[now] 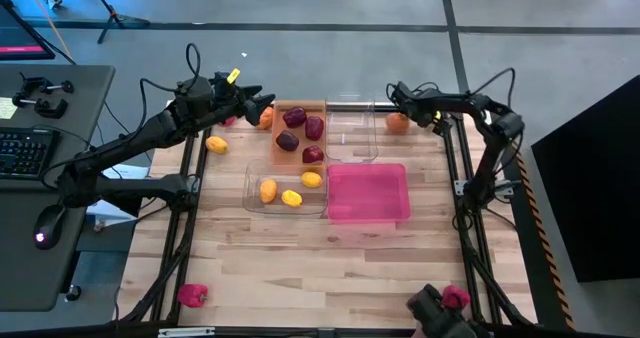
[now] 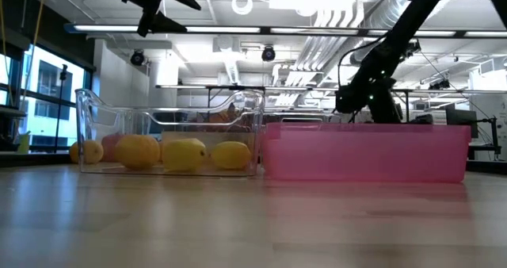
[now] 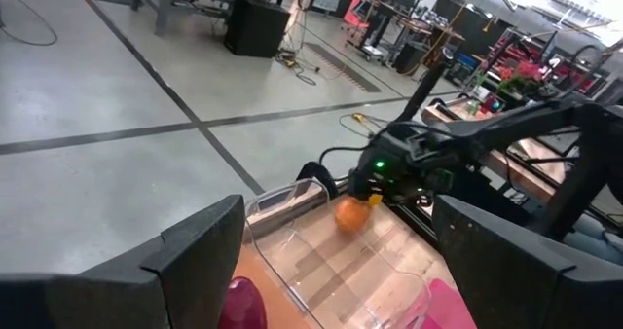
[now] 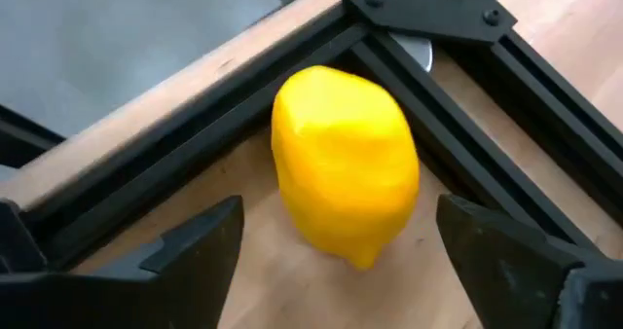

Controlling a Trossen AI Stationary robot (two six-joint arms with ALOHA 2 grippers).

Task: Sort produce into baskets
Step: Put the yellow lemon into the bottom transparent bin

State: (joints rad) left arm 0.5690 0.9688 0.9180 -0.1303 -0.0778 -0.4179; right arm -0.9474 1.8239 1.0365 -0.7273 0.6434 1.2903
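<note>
Most of the produce sits in bins at the upper middle of the high view: four dark maroon pieces (image 1: 294, 118) in the translucent orange basket (image 1: 279, 154), and an orange piece (image 1: 268, 190) with two yellow pieces (image 1: 291, 198) in the clear basket (image 1: 254, 174) just below it. A second clear basket (image 1: 351, 128), to the right of the orange one, and the pink basket (image 1: 368, 193) lower right of it show nothing inside. Loose on the pale wooden table (image 1: 320, 268) lie a yellow piece (image 1: 216, 144) at the left rail, an orange fruit (image 1: 397, 122) at upper right, and pink-red pieces (image 1: 192, 296) near both bottom corners. The left gripper (image 1: 262, 106) hangs above the orange basket's upper left corner with fingers spread and nothing between them. The right gripper (image 4: 336, 234), also spread, frames a yellow fruit (image 4: 345, 164) lying on wood against the black frame rail (image 4: 458, 125). Beyond lie grey floor and a desk with a keyboard (image 1: 22, 150).
</note>
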